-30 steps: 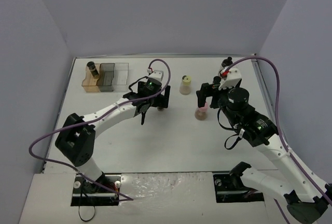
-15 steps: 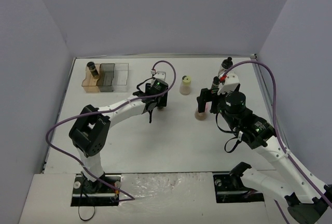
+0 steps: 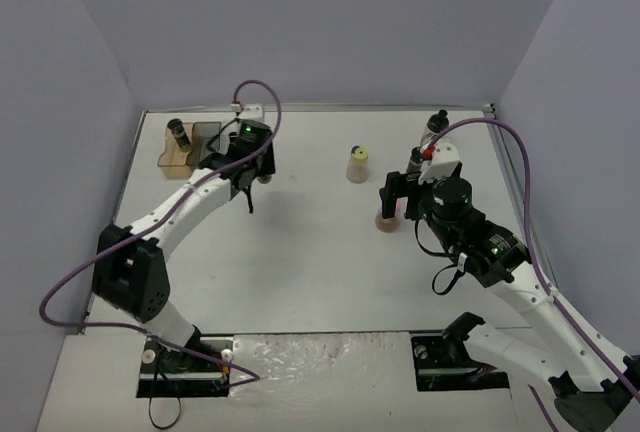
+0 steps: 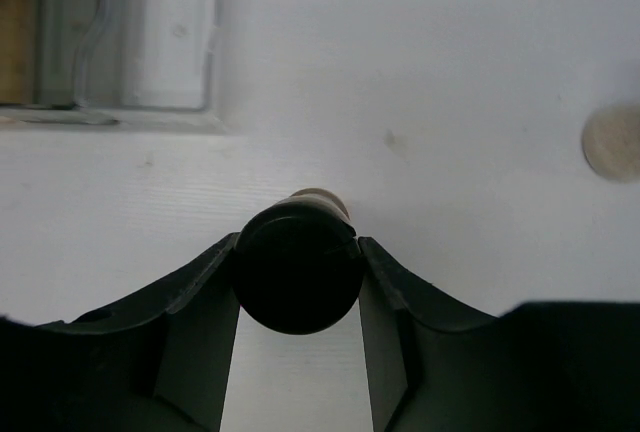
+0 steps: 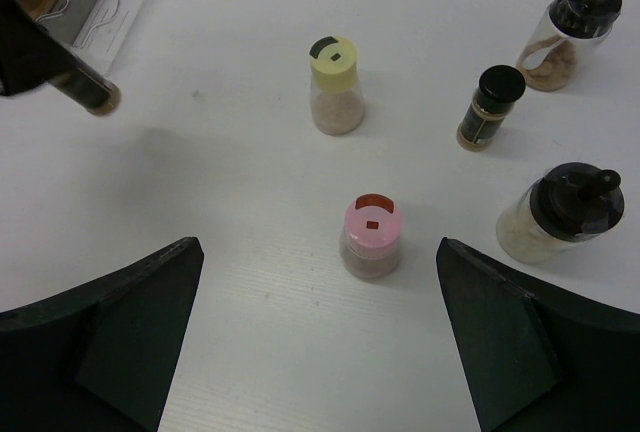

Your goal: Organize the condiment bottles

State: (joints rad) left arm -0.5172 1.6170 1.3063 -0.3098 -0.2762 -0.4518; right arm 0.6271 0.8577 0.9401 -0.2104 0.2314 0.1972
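Note:
My left gripper (image 4: 298,252) is shut on a narrow dark bottle by its black cap (image 4: 297,274) and holds it above the table beside the tray (image 3: 222,148). From above, that gripper (image 3: 251,168) is at the tray's right end. Another dark bottle (image 3: 178,133) stands in the tray's brown compartment. My right gripper (image 5: 318,262) hangs open above the pink-capped bottle (image 5: 372,238), touching nothing. Beyond it stand the yellow-capped bottle (image 5: 335,85), a narrow dark bottle (image 5: 489,105) and two clear knob-capped bottles (image 5: 577,22) (image 5: 560,216).
The three-compartment tray (image 4: 130,112) lies at the table's back left, against the rear edge. The grey walls close in on the left, back and right. My right arm (image 3: 480,242) covers part of the table's right side.
My left gripper closed on the narrow dark bottle near the table's middle and carried it left and back to the tray. The right gripper sank slightly over the pink-capped bottle, then held still.

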